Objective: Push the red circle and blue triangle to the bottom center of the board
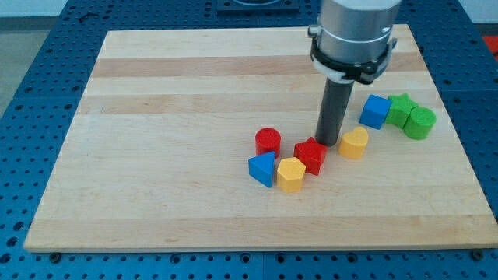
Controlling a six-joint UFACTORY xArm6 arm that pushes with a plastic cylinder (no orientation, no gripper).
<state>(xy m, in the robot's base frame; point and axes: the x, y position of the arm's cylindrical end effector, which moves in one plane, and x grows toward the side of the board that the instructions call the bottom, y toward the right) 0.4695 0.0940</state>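
red circle [268, 141] just above blue triangle [263, 169], pale wooden board [171, 117] on blue perforated table [31, 47], my tip [328, 143] touching red block [310, 155]

Pale wooden board [194, 101], smooth with a soft sheen and visible grain. Blocks like the red circle [268, 141] and blue triangle [263, 169] look matt, painted. Rod matt dark, my tip [327, 143] too.

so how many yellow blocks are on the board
2. One yellow block sits low in the cluster, touching the red star-like block and beside the blue triangle. The other yellow block lies just to the view's right of my tip. None seem hidden.
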